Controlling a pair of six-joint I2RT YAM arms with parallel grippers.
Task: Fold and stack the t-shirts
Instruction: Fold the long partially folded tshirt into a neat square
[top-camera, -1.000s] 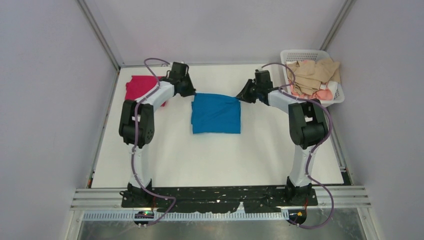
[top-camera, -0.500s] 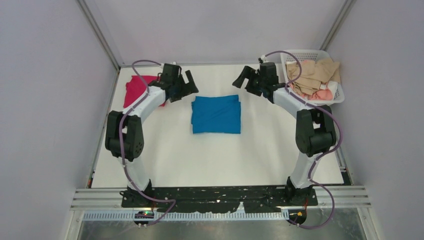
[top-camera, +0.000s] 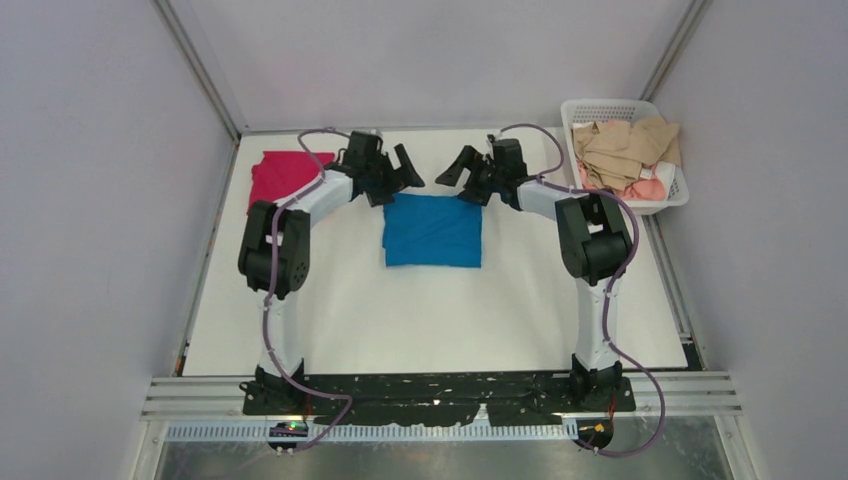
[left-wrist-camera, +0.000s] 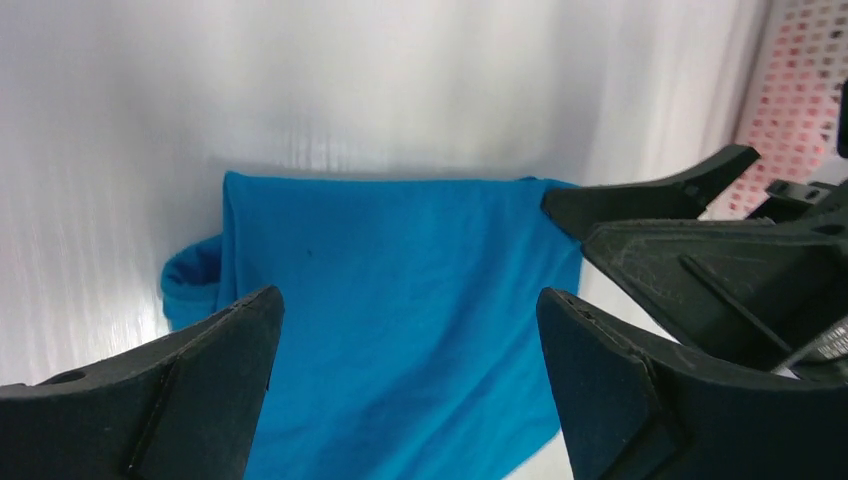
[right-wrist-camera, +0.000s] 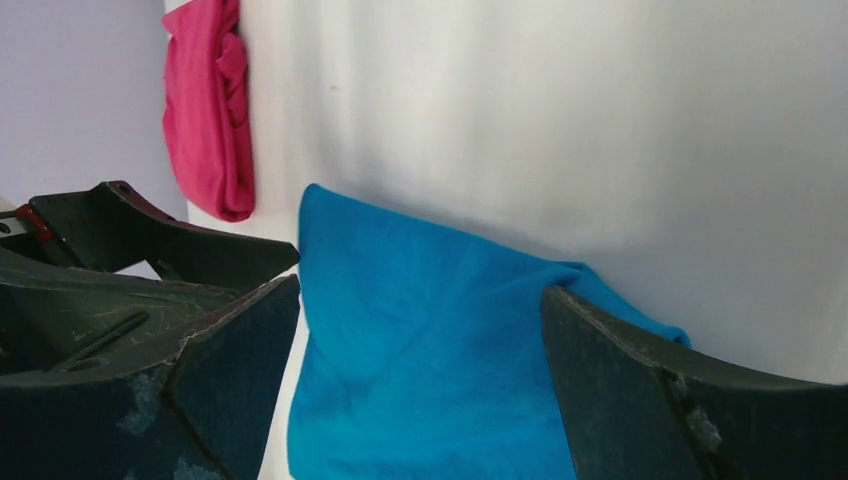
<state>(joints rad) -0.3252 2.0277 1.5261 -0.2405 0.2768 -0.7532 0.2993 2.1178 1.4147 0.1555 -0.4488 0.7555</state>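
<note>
Bench (top-camera: 430, 320): white, walled on three sides, both arms bolted at its near edge. Blue t-shirt (top-camera: 432, 230): folded to a neat rectangle, lying flat on the bench midway between the two arms and somewhat toward the far side; in the left wrist view one small fold of cloth bulges out at a far corner. Red t-shirt (top-camera: 280, 175): a folded bundle lying in the far left corner of the bench, well apart from the blue one and not stacked with it. Left pincer (top-camera: 410, 168): spread wide, holding nothing, poised over the far left corner of the blue t-shirt; whether its tips touch the cloth cannot be told. Right pincer (top-camera: 455, 167): likewise spread wide and holding nothing, poised over the far edge of the blue t-shirt toward its right corner, tips pointing at the left pincer, the two near each other but apart. Basket (top-camera: 610, 103): white plastic lattice, standing at the far right corner of the bench. Clothes (top-camera: 625, 150): beige and pink pieces, heaped loose in the basket, some draped over its rim.
</note>
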